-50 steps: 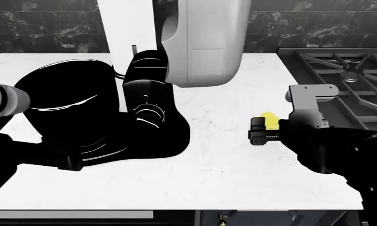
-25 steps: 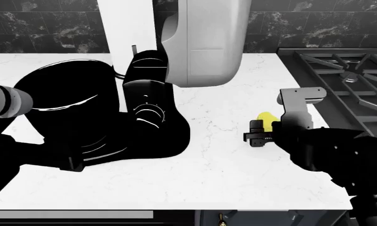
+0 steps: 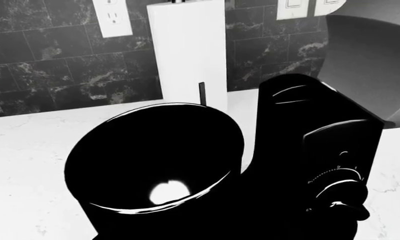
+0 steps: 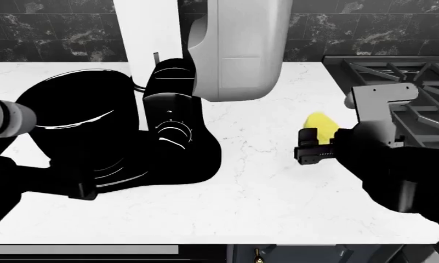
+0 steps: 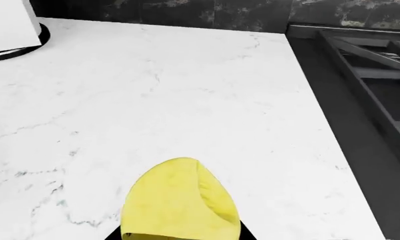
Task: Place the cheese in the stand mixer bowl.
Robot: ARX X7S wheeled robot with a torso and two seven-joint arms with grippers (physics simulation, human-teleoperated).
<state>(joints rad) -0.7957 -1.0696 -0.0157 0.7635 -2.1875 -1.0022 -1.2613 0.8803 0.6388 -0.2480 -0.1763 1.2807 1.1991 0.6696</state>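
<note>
In the head view, the right gripper [image 4: 313, 143] is at the right of the middle of the frame, above the white marble counter [image 4: 256, 181]. It holds the cheese [image 4: 322, 127], a small pale-yellow chunk, between its dark fingers; the cheese sticks out toward the upper left of the gripper. In the right wrist view the cheese [image 5: 180, 202] fills the lower middle of the frame, with the white counter [image 5: 186, 90] behind it, and I cannot tell from this view if the cheese touches the counter or hangs a little above it.

The stand mixer bowl [image 4: 73, 123] is at the left of the head view, large, black and glossy, well apart from the cheese. Just to the right of the bowl stands the black column of the mixer [image 4: 174, 129] with its round dial. In the left wrist view the bowl [image 3: 156, 165] is in the lower middle of the frame, with its opening visible and one bright reflection inside, and the column [image 3: 323, 160] is at its right.

At the left edge of the head view a grey round part of the left arm [image 4: 7, 118] is seen, and the black left gripper reaches in front of the mixer bowl. A stove grate [image 4: 402, 76] is in the upper right of the head view, beside the counter
</note>
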